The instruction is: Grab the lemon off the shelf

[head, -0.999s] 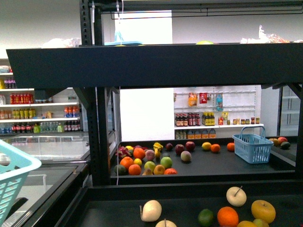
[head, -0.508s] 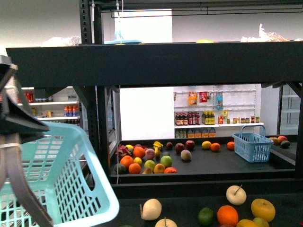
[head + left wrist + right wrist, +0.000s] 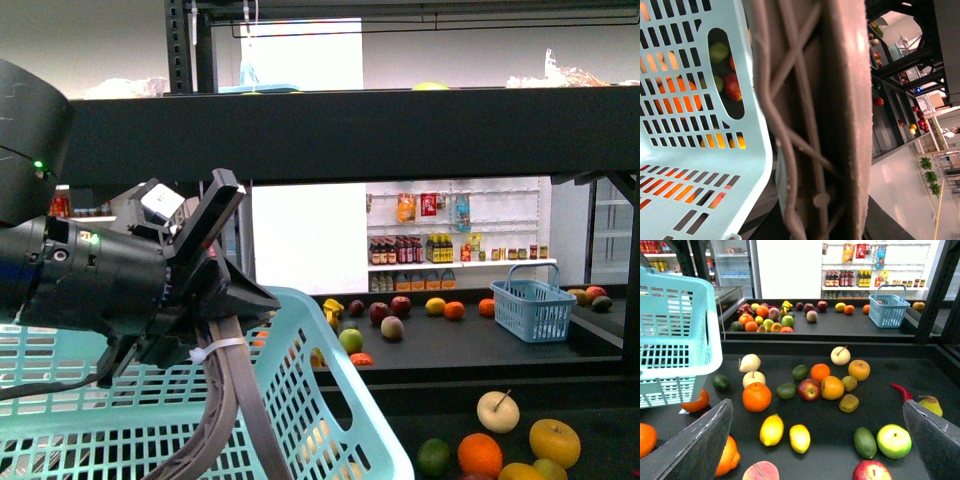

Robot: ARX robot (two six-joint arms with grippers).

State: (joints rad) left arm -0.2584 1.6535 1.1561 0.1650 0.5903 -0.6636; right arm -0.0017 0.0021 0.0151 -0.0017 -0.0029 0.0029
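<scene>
Low in the middle of the right wrist view, the bright yellow, smooth oval lemon (image 3: 800,438) lies on a dark tier of the black metal shelf (image 3: 920,365), just beside a second yellow oval fruit (image 3: 771,429). The right gripper (image 3: 816,407) hangs above, grey fingers (image 3: 695,445) spread wide, nothing between them. At the front view's left, the left gripper (image 3: 235,305) looks clamped on the grey handle (image 3: 800,125) of a pale aqua slotted plastic basket (image 3: 340,420). I'd call this the approach; next the right gripper must descend and straddle the lemon alone.
</scene>
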